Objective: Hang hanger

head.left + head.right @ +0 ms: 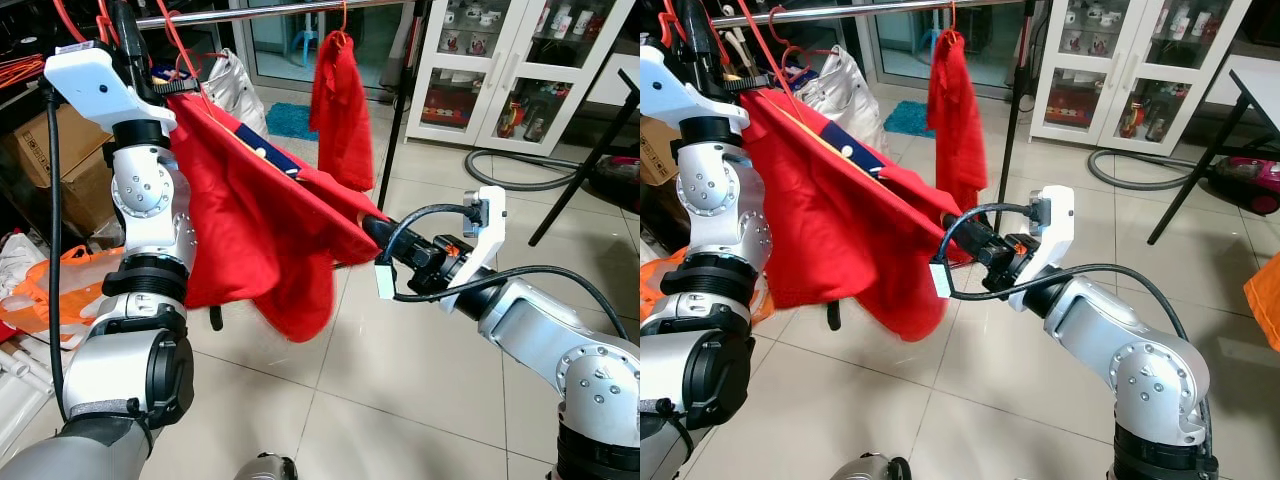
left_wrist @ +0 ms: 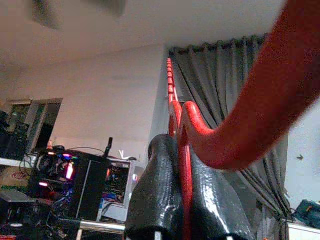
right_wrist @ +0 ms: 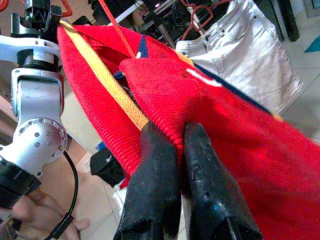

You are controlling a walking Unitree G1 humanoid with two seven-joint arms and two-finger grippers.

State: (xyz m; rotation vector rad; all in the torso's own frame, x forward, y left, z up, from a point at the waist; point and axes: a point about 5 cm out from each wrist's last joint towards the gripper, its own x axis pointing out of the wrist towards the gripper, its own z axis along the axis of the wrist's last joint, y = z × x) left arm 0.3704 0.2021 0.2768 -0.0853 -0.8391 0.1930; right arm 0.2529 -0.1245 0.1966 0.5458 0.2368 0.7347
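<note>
Up high on the left, my left jaws (image 2: 182,200) were clenched on the red hanger (image 2: 187,125) near the rail (image 1: 280,12); my right jaws (image 3: 172,175) pinched the soft, floppy red garment (image 1: 250,220). The stiff hook seemed the better hold.

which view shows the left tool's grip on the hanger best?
Left wrist view: the left tool is shut on the red hanger, up close. In the eye views, the hanger's wire rises past the raised left arm toward the rail. The right wrist view shows it distantly.
</note>
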